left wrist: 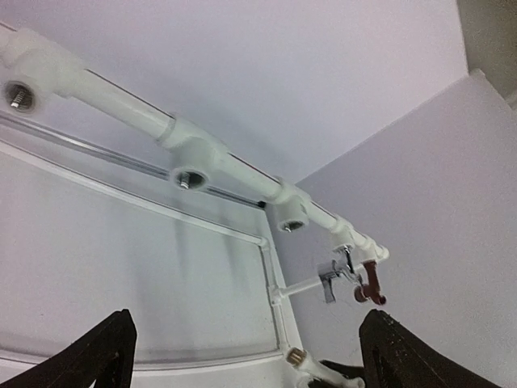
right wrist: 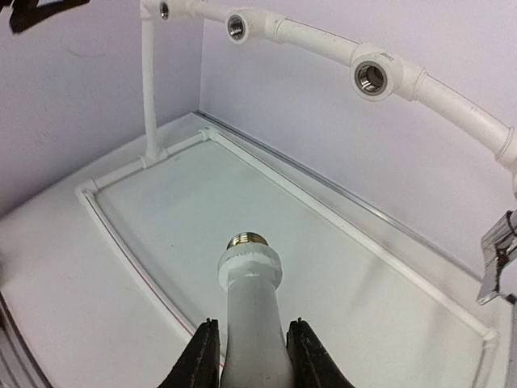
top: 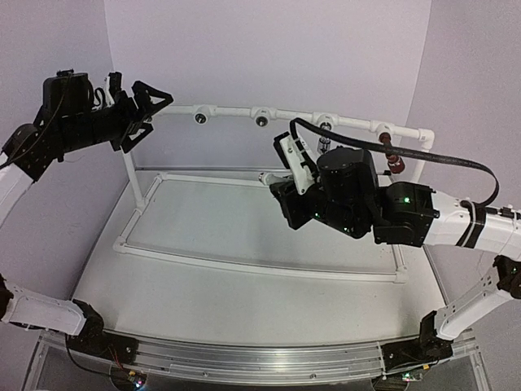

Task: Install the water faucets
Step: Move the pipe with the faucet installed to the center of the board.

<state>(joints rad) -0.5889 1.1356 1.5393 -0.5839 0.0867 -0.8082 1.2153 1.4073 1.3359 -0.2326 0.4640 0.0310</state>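
My right gripper (right wrist: 252, 357) is shut on the white plastic faucet (right wrist: 252, 311), whose brass threaded end (right wrist: 249, 240) points away from me toward the pipe frame. In the top view the gripper (top: 281, 186) holds the faucet (top: 269, 177) in the air, below and in front of the top rail. The silver faucet (top: 324, 142) and the red-brown faucet (top: 395, 160) hang from the rail's two right sockets; both show in the left wrist view, silver (left wrist: 331, 279) and red-brown (left wrist: 370, 283). My left gripper (top: 151, 110) is open and empty, up by the frame's left corner.
The white PVC pipe frame (top: 228, 112) stands on the table, with a low rectangle of pipe (top: 260, 269) on the surface. Three sockets on the rail are open (top: 199, 118) (top: 261, 120); the right wrist view shows open sockets (right wrist: 371, 77) (right wrist: 237, 26). Purple walls close behind.
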